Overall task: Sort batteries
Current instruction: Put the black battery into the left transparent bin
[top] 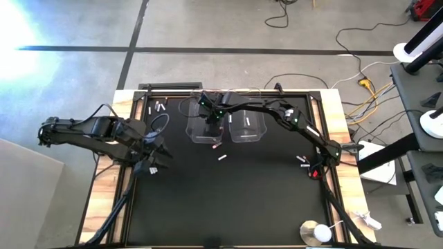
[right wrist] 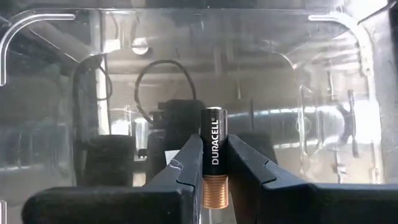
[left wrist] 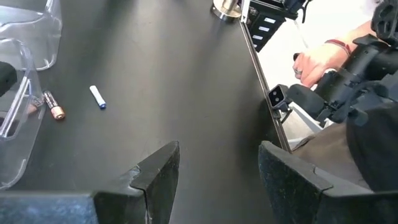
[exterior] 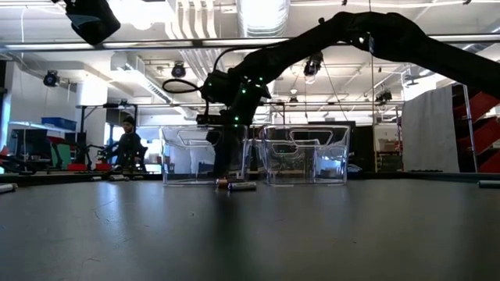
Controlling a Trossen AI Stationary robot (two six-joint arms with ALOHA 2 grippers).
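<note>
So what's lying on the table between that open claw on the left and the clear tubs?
From above, only bare black mat separates the open left gripper from the tubs; two loose batteries lie just in front of the tubs.

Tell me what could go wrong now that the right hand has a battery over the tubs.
The right hand pinches the Duracell battery roughly level by its sides only, inside the left tub; it might slip early or roll on landing. Lifting out, the arm could nudge the tub's wall. Loose batteries lie just in front.
</note>
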